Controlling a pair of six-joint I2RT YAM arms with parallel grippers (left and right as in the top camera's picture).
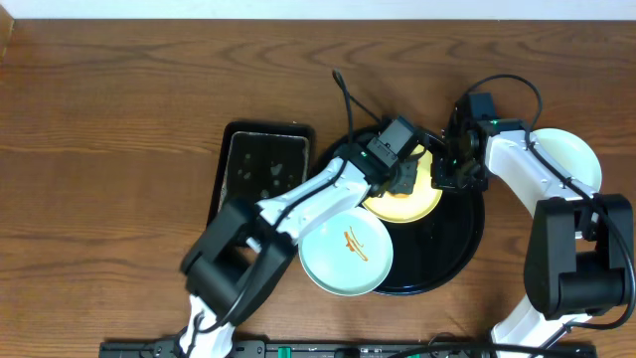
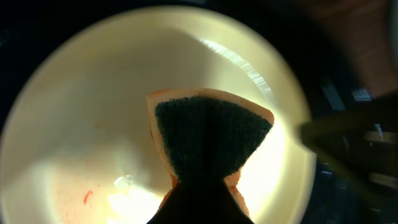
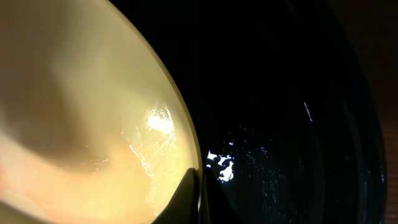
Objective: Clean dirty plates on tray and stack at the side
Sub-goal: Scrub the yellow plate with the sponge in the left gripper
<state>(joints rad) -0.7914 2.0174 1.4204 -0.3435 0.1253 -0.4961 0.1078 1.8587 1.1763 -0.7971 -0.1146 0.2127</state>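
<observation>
A pale yellow plate (image 1: 415, 202) lies at the back of the round black tray (image 1: 447, 249). My left gripper (image 1: 400, 171) is over the plate, shut on an orange sponge (image 2: 211, 137) whose dark green scrub face is turned up, away from the plate. A faint red sauce smear (image 2: 87, 196) and wet foam remain on that plate. My right gripper (image 1: 452, 171) is shut on the yellow plate's rim (image 3: 186, 143), one finger inside and one outside over the tray (image 3: 280, 93). A mint-blue plate (image 1: 346, 257) with an orange squiggle sits on the tray's front left edge.
A second mint-blue plate (image 1: 573, 157), with no sauce showing, rests on the wooden table to the right of the tray, partly under my right arm. A rectangular black pan (image 1: 263, 171) with foam stands left of the tray. A black cable (image 1: 348, 94) trails behind the tray.
</observation>
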